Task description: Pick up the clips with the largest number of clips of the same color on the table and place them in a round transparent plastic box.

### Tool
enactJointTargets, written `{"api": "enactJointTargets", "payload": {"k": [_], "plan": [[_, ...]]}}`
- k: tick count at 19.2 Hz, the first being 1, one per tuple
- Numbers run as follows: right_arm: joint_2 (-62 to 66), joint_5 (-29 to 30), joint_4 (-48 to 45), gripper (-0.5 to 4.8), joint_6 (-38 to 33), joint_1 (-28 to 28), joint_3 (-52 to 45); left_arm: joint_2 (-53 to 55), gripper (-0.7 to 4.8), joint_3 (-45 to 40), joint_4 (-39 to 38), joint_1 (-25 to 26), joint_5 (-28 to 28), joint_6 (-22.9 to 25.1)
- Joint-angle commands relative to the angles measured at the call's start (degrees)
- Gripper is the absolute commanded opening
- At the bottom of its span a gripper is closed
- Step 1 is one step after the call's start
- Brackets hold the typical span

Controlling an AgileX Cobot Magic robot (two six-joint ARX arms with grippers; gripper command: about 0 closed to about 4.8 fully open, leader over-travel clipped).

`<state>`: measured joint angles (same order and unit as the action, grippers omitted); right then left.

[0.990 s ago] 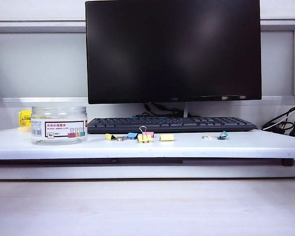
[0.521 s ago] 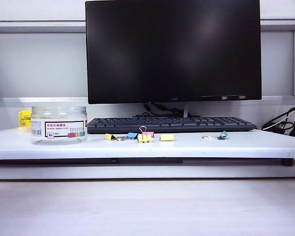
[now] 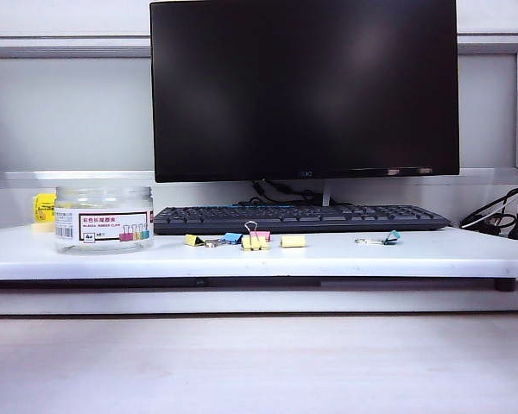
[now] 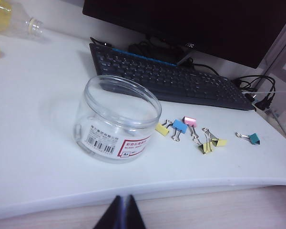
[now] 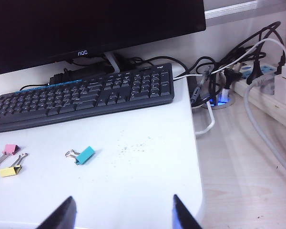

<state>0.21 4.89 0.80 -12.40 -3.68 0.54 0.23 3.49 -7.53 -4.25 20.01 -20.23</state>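
Exterior view: nothing on the white counter (image 3: pixel 414 252) has shifted across the last second. The squat round transparent plastic box with the barcode label (image 3: pixel 103 219) stays at the left, and the three small yellow binder clips with wire handles (image 3: pixel 253 242) stay in their row just in front of the black keyboard (image 3: pixel 299 217), mixed with a blue clip (image 3: pixel 232 237) and a pink clip (image 3: pixel 262 235); a teal clip (image 3: pixel 390 237) lies apart to the right. No arm shows, so I judge the picking has not begun.

Left wrist view: the left tool (image 4: pixel 120 213) sits at the bottom centre, tips pressed together and empty. The box (image 4: pixel 116 119) is above it, mid-frame, open mouth up, nothing inside. The yellow clips (image 4: pixel 206 146) lie right of the box, well apart from the tool.

Right wrist view: the right tool (image 5: pixel 121 211) spreads along the bottom edge, tips apart, holding nothing. One yellow clip (image 5: pixel 9 171) shows at the far left edge, the teal one (image 5: pixel 85 155) nearer centre.
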Motion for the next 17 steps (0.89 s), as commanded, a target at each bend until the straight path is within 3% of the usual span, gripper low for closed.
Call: {"api": "enactJointTargets", "payload": {"k": [1, 2, 5, 9, 10, 11, 12, 13, 17], "plan": [[-0.1, 3.7, -1.1, 2.60, -0.4, -0.1, 0.1, -0.2, 0.27, 0.1, 0.8, 0.2, 2.3, -2.7], [-0.1, 6.4, -1.1, 2.60, -2.3, -0.1, 0.1, -0.2, 0.45, 0.1, 0.8, 0.2, 5.0, -2.7], [-0.1, 8.8, -1.1, 2.60, -3.1, -0.1, 0.1, -0.2, 1.64, 0.1, 0.8, 0.2, 11.3, -3.3], [-0.1, 12.0, -1.6, 2.60, -4.5, -0.2, 0.1, -0.2, 1.66, 0.4, 4.9, 0.2, 22.0, -7.4], [-0.1, 12.0, -1.6, 2.60, -4.5, -0.2, 0.1, -0.2, 1.68, 0.9, 6.1, 0.2, 22.9, -7.4], [-0.1, 12.0, -1.6, 2.60, -4.5, -0.3, 0.1, -0.2, 2.06, 1.8, 6.7, 0.2, 22.9, -6.9], [-0.1, 12.0, -1.6, 2.60, -4.5, -0.3, 0.1, -0.2, 2.86, 3.0, 6.8, 0.2, 22.9, -5.1], [-0.1, 12.0, -1.5, 2.61, -4.5, -0.3, 0.1, -0.2, 3.10, 4.0, 6.7, 0.2, 22.4, -3.7], [-0.1, 12.3, -1.5, 2.61, -4.8, -0.3, 0.1, 0.9, 3.10, 7.4, 6.3, 0.2, 22.2, -2.5]]}}
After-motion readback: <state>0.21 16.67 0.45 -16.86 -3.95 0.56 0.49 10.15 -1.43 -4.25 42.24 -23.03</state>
